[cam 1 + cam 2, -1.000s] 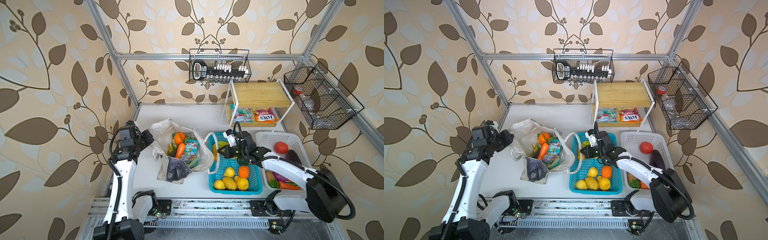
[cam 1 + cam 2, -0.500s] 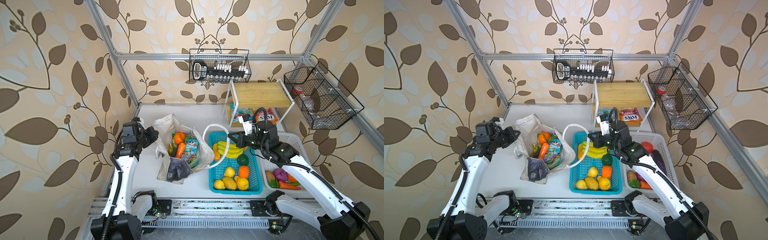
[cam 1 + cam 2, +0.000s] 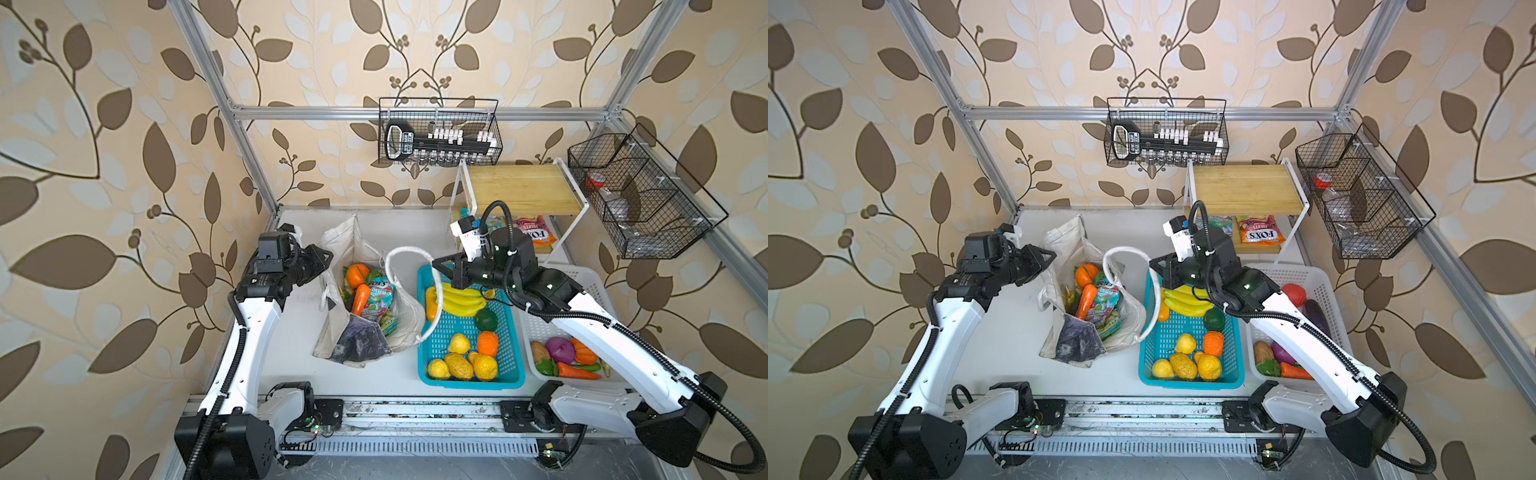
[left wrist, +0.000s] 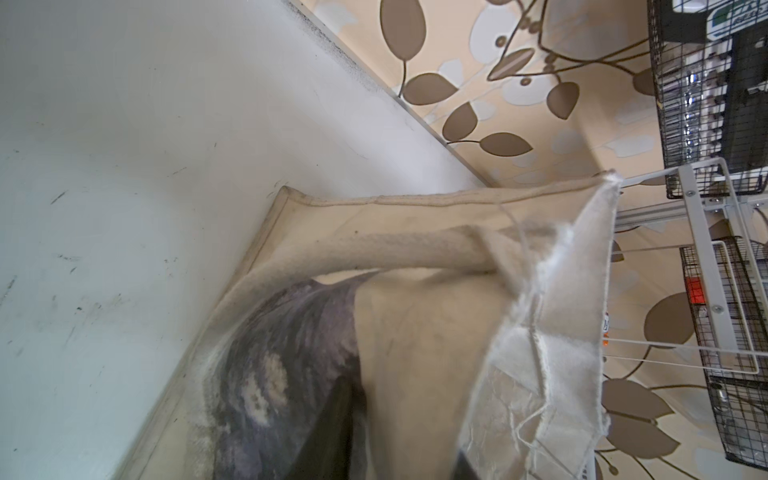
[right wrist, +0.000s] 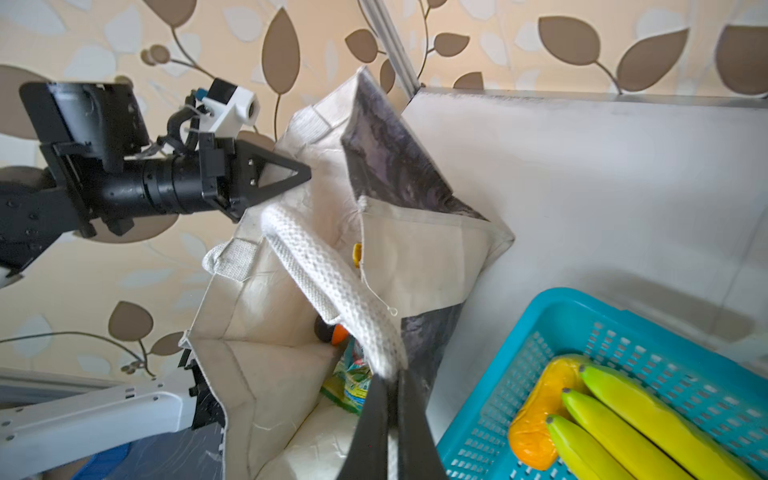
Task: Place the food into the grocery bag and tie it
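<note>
Black fingers of the left gripper (image 3: pixel 323 258) sit at the left rim of the one grocery bag (image 3: pixel 347 239), a large off-white canvas tote with a dark grey-blue marbled print; it stands open on the white table (image 3: pixel 291 332), left of centre; no view shows whether those fingers are parted or pinching the cloth.

Inside the bag lie one round orange (image 3: pixel 357 274), one orange toy carrot (image 3: pixel 360 298) and at least two glossy snack packets (image 3: pixel 380 297) printed green, yellow and light blue. The bag has two thick white handles; the slack handle (image 4: pixel 374 253) lies along its left side; the raised handle (image 3: pixel 399 254) arches above the right rim. The right gripper (image 5: pixel 392 415) is clamped on this raised handle, its fingers closed around the woven band.

Just right of the bag sits one blue plastic basket (image 3: pixel 473 384); it holds one yellow banana bunch (image 3: pixel 461 300), one dark green avocado (image 3: pixel 486 320), one orange fruit (image 3: pixel 487 343) and at least four yellow fruits (image 3: pixel 459 365). Further right, one white plastic basket (image 3: pixel 594 276) holds mixed toy vegetables, one purple onion (image 3: pixel 561 349) among them.

Behind these stands one wooden-topped white wire shelf (image 3: pixel 519 189); beneath it lie two packets, one orange packet (image 3: pixel 1260 237) and one blue-green packet (image 3: pixel 1225 225). Two black wire racks hang on the walls; the back rack (image 3: pixel 440 133) and the side rack (image 3: pixel 640 195).
</note>
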Controlling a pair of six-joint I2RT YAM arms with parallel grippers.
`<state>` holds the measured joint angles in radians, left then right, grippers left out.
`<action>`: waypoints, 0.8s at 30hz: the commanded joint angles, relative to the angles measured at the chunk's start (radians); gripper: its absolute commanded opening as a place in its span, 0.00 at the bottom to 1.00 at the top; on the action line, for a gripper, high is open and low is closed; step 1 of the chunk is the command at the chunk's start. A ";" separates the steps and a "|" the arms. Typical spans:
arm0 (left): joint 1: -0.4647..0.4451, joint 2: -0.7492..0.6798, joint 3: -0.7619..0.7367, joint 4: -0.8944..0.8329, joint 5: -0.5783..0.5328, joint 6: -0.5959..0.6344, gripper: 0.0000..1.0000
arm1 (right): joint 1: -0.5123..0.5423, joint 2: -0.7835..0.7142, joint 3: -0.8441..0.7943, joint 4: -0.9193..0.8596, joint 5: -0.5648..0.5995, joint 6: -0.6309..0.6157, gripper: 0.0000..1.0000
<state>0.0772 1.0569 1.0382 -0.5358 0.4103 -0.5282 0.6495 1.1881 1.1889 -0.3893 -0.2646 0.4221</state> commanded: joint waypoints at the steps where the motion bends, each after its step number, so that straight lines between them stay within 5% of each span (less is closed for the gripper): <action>1: -0.006 -0.076 0.011 -0.055 -0.086 0.054 0.53 | 0.001 0.008 -0.001 -0.012 0.079 0.005 0.00; 4: 0.003 -0.121 0.050 -0.121 -0.170 0.092 0.89 | -0.010 -0.007 -0.040 0.008 0.087 0.017 0.00; 6: 0.015 -0.142 0.080 -0.151 -0.197 0.086 0.99 | -0.014 -0.008 -0.049 0.013 0.080 0.022 0.00; 15: 0.215 -0.249 0.089 -0.257 -0.128 -0.131 0.99 | -0.014 -0.015 -0.076 0.034 0.062 0.024 0.00; 24: 0.311 -0.294 -0.148 -0.231 0.077 -0.349 0.97 | -0.009 -0.040 -0.094 0.052 0.039 0.021 0.00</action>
<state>0.3374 0.7673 0.9463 -0.7677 0.3740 -0.7673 0.6365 1.1782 1.1179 -0.3679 -0.2028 0.4377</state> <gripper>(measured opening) 0.978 0.048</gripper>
